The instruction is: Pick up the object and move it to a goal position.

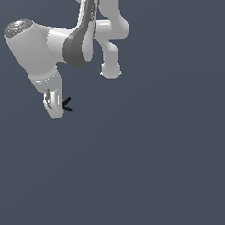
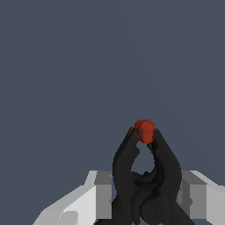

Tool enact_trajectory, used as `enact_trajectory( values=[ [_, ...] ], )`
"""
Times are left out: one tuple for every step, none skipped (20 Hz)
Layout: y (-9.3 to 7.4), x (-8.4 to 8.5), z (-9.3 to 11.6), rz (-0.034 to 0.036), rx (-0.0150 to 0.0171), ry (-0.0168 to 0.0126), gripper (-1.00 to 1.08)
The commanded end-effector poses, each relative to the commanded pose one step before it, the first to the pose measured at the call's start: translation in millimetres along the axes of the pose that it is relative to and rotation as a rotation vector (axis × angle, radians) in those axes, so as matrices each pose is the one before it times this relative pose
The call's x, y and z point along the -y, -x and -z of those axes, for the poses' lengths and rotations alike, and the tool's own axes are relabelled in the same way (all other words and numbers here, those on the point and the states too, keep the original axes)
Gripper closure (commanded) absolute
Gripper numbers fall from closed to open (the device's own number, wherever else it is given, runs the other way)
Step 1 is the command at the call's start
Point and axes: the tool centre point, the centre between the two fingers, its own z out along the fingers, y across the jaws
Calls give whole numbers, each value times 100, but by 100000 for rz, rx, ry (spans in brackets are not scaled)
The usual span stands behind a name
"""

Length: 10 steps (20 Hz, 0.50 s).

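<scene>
Your gripper [image 2: 145,134] has its grey-white fingers [image 2: 125,162] closed on the body of the black clamp, whose red tips stick out beyond them.

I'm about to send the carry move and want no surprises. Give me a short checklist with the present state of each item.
1. Object between the gripper jaws: ok, the black clamp sits between the grey-white fingers.
2. Jaws closed on it: ok in the wrist view.
3. Grip deep enough to hold: cannot tell, though its body is between the finger pads.
4. Object lifted off the surface: cannot tell.
5. Goal position visible: not ok, no marker in either view.
</scene>
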Motion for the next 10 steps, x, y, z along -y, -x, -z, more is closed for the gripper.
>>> enact_trajectory(
  values=[
    [-1108, 15, 783, 209, 44, 59, 108],
    [-341, 1, 224, 0, 0, 0, 108],
    [-293, 4, 192, 0, 0, 0, 108],
    [-246, 7, 160, 0, 0, 0, 108],
    [-200, 10, 129, 0, 0, 0, 108],
    [-155, 14, 99, 0, 0, 0, 108],
    [-110, 18, 69, 0, 0, 0, 108],
    [-66, 21, 39, 0, 0, 0, 108],
    [-25, 23, 12, 0, 0, 0, 108],
    [1, 14, -3, 0, 0, 0, 108]
  ],
)
